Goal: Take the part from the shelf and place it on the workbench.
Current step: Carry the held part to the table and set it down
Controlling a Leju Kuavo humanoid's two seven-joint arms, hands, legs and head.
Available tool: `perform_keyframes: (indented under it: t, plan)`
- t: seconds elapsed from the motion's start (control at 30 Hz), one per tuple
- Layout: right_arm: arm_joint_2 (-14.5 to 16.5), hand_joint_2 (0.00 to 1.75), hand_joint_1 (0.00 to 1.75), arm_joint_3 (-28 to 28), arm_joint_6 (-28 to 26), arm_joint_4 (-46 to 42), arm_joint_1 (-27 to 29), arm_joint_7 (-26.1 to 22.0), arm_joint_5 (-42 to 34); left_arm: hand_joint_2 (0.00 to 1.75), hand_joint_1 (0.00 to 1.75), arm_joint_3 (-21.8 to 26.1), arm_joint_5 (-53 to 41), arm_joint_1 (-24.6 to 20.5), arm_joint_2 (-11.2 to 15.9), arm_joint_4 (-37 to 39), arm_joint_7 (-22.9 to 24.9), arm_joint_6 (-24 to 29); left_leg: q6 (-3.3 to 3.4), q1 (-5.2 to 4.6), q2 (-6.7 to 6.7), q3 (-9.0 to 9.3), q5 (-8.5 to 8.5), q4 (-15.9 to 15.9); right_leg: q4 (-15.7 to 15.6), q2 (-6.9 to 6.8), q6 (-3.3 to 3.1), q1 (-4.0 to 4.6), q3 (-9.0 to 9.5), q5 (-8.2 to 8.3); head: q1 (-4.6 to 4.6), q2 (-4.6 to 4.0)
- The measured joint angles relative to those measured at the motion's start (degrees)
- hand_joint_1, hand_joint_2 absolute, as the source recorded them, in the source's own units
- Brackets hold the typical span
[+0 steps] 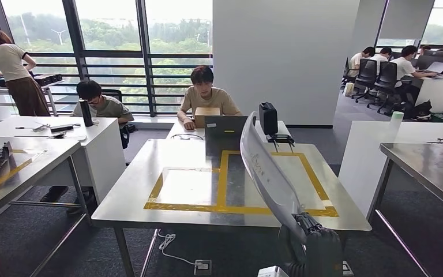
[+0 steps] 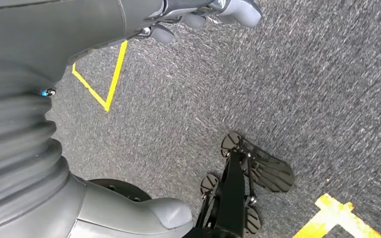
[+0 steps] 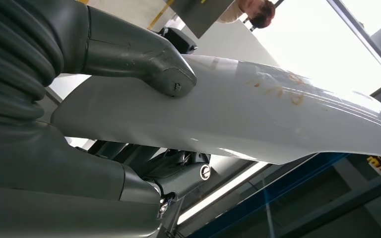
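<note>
We grip the part (image 1: 268, 167) in our right hand (image 1: 317, 245), thumb (image 3: 163, 69) over, fingers under, held above the workbench (image 1: 150, 199) w/ taped box, ready to set down. Left hand (image 2: 198, 17) hangs idle, fingers curled.

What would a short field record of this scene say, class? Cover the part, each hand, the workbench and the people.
part: long white curved panel, raised over the workbench
right hand: grips the panel's lower end
left hand: hangs over grey carpet, holds nothing, fingers curled
workbench: steel top with yellow tape rectangles, part not yet set down
people: two seated behind the bench, others farther back
</note>
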Motion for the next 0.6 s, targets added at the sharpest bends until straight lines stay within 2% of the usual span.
perform_keyframes:
  t: [0.13, 0.2, 0.23, 0.3, 0.37, 0.4, 0.43, 0.47, 0.53, 0.57, 0.6]
  plan:
    - [0.01, 1.75, 1.75, 0.0, -0.44, 0.14, 0.33, -0.19, -0.16, 1.75, 0.0, -0.31, -0.4, -0.01, 0.11, 0.0, 0.01, -0.25, 0.61, -0.35, -0.02, -0.19, -0.03, 0.17, -0.12, -0.05, 0.64, -0.34, -0.01, 0.15, -0.01, 0.0]
    - [0.01, 1.75, 1.75, 0.0, -0.56, 0.14, 0.42, -0.26, -0.21, 1.75, 0.0, -0.39, -0.55, -0.02, 0.13, 0.0, 0.03, -0.3, 1.09, -0.14, 0.0, -0.09, 0.26, -0.22, 0.01, 0.01, 1.03, -0.4, -0.02, 0.04, 0.0, 0.0]
    - [0.01, 1.75, 1.75, 0.0, -0.64, 0.14, 0.45, -0.33, -0.25, 1.75, 0.0, -0.4, -0.58, -0.04, 0.13, 0.0, 0.03, -0.32, 1.34, 0.05, 0.03, -0.01, 0.48, -0.5, 0.82, 0.16, 1.17, -0.37, -0.37, -0.61, 0.01, 0.0]
    - [0.0, 1.75, 1.75, 0.0, -0.78, 0.15, 0.56, -0.45, -0.29, 1.75, 0.0, -0.43, -0.6, -0.11, 0.12, 0.0, 0.03, -0.36, 1.72, 0.32, 0.08, 0.0, 0.76, -0.9, 5.98, 0.53, 1.37, -0.44, -2.71, -3.76, 0.03, 0.0]
    - [0.0, 1.75, 1.75, 0.0, -0.83, 0.25, 0.81, -0.49, -0.31, 1.75, 0.0, -0.44, -0.61, -0.12, 0.14, 0.0, 0.04, -0.37, 1.84, 0.34, 0.03, -0.21, 0.77, -0.88, 13.67, 0.64, 1.49, -0.52, -6.43, -7.21, 0.05, 0.0]
    - [0.0, 1.75, 1.75, 0.0, -0.83, 0.33, 0.97, -0.49, -0.31, 1.75, 0.0, -0.44, -0.61, -0.1, 0.14, 0.0, 0.05, -0.37, 1.8, 0.35, -0.02, -0.28, 0.74, -0.83, 15.95, 0.64, 1.54, -0.59, -7.56, -7.69, 0.06, 0.01]
    - [-0.01, 1.75, 1.75, 0.0, -0.84, 0.4, 1.08, -0.49, -0.32, 1.75, 0.0, -0.44, -0.61, -0.07, 0.14, 0.01, 0.07, -0.37, 1.68, 0.4, -0.09, -0.31, 0.72, -0.74, 16.12, 0.64, 1.56, -0.65, -7.67, -7.08, 0.07, 0.01]
    - [-0.01, 1.75, 1.75, 0.0, -0.85, 0.45, 1.14, -0.49, -0.32, 1.75, 0.0, -0.44, -0.61, -0.06, 0.11, 0.01, 0.09, -0.38, 1.49, 0.49, -0.17, -0.3, 0.65, -0.6, 13.79, 0.64, 1.56, -0.73, -6.52, -5.44, 0.07, 0.01]
    - [-0.02, 1.75, 1.75, 0.0, -0.87, 0.5, 1.14, -0.53, -0.32, 1.75, 0.0, -0.44, -0.61, -0.08, 0.08, 0.01, 0.11, -0.37, 0.83, 0.58, -0.32, -0.3, 0.39, -0.23, 5.89, 0.68, 1.49, -0.82, -2.57, -1.96, 0.05, 0.0]
    - [-0.01, 1.75, 1.75, 0.01, -0.91, 0.54, 1.14, -0.57, -0.32, 1.75, 0.0, -0.44, -0.61, -0.11, 0.09, 0.0, 0.11, -0.34, 0.41, 0.56, -0.39, -0.32, 0.23, -0.06, 2.86, 0.76, 1.27, -0.79, -1.1, -1.04, 0.05, 0.0]
    - [-0.03, 1.75, 1.75, 0.0, -0.96, 0.58, 1.13, -0.62, -0.36, 1.75, 0.0, -0.44, -0.61, -0.12, 0.1, -0.01, 0.11, -0.3, -0.02, 0.5, -0.43, -0.33, 0.12, 0.0, 1.31, 0.83, 0.97, -0.69, -0.4, -0.85, 0.03, 0.0]
